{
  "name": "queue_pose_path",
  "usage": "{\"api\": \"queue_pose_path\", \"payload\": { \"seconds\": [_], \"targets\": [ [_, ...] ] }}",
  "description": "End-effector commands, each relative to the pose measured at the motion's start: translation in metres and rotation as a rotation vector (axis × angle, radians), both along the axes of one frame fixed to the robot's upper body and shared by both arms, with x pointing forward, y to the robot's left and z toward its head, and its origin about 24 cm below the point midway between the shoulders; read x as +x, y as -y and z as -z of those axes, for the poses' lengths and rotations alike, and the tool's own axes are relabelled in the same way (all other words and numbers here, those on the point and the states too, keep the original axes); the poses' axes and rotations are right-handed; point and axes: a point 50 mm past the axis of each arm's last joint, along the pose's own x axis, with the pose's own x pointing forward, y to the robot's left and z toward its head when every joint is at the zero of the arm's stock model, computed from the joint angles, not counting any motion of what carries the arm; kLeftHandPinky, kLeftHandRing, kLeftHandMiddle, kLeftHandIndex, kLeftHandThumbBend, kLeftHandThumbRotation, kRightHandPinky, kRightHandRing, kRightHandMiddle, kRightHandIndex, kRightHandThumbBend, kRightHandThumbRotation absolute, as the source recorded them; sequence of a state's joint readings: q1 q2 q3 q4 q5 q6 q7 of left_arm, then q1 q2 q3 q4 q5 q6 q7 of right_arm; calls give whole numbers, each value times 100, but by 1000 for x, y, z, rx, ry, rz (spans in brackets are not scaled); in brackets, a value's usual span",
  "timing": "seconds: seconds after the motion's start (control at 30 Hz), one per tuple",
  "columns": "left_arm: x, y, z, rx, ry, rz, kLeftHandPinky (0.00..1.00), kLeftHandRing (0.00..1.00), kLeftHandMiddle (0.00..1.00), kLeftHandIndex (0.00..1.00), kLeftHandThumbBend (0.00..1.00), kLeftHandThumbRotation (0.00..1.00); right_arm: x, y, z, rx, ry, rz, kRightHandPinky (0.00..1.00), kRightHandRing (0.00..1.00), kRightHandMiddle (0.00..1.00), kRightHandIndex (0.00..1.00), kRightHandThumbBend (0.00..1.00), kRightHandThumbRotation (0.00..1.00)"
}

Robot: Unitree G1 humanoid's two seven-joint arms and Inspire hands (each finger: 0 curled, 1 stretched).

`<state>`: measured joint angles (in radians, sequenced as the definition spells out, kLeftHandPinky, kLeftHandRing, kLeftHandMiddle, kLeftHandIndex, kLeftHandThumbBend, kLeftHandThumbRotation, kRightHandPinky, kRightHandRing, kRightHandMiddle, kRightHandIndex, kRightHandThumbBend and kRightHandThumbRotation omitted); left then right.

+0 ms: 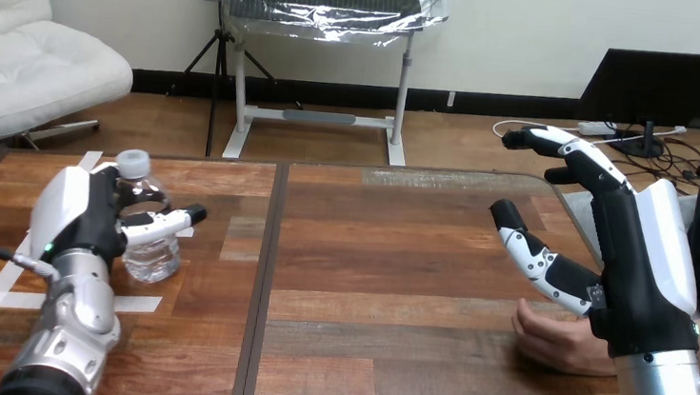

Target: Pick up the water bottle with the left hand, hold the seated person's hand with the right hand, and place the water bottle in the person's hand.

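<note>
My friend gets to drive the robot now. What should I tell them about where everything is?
Left hand: thumb and fingers curled round the water bottle, which looks to be standing upright on the table at its left side, not lifted yet.
Right hand: half-open, fingers bent, raised over the person's hand, which rests on the table at the right. It is not holding it.
Done: the grip on the bottle.
Left to do: lift the bottle, take the person's hand, put the bottle in it.
</note>
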<state>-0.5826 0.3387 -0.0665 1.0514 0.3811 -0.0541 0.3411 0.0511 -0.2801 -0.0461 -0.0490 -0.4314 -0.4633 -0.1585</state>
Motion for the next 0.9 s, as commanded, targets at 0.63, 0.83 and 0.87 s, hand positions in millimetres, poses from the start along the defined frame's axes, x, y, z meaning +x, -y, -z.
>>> {"api": "queue_pose_path", "payload": {
  "seconds": [0.63,0.83,0.87],
  "targets": [
    [12,21,-17,-46,180,75,52,58,61,61,71,7,1,4,-23,-10,109,4,69,79,80,71,42,3],
    [10,22,-17,-56,204,63,45,49,52,53,66,2,1,4,-24,-13,110,7,69,79,80,71,41,2],
    [10,22,-17,-56,206,62,43,47,50,52,65,1,1,4,-24,-13,110,7,69,79,80,71,42,2]
  ]
}}
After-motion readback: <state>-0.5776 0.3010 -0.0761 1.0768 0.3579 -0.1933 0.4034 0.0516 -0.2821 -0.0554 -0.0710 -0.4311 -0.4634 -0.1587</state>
